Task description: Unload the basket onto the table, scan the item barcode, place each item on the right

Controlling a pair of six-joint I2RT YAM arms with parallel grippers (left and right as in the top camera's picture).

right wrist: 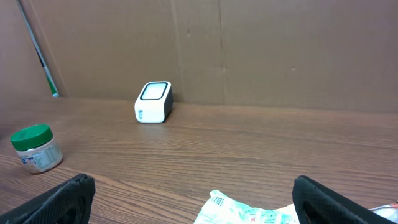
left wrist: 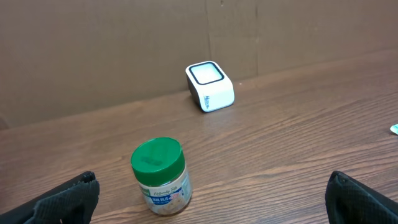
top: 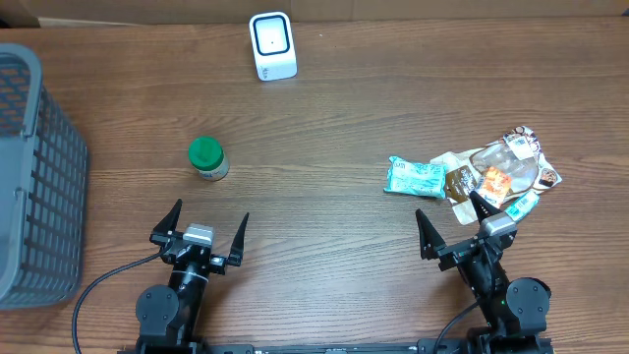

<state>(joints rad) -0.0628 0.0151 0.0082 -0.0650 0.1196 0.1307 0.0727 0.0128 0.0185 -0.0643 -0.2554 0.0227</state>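
- The wooden tabletop (top: 324,118) carries everything.
- A grey mesh basket (top: 29,177) stands at the left edge.
- The left gripper (top: 211,210) sits near the front edge with its jaws spread wide, holding nothing.
- The right gripper (top: 445,204), also near the front edge, is spread and empty.
- A pile of snack packets (top: 501,172) lies near the right edge, just beyond the right gripper.
- The white scanner (top: 272,44) stands at the far edge, window up.
- A green-lidded jar (top: 207,158) stands upright between the left gripper and the scanner.
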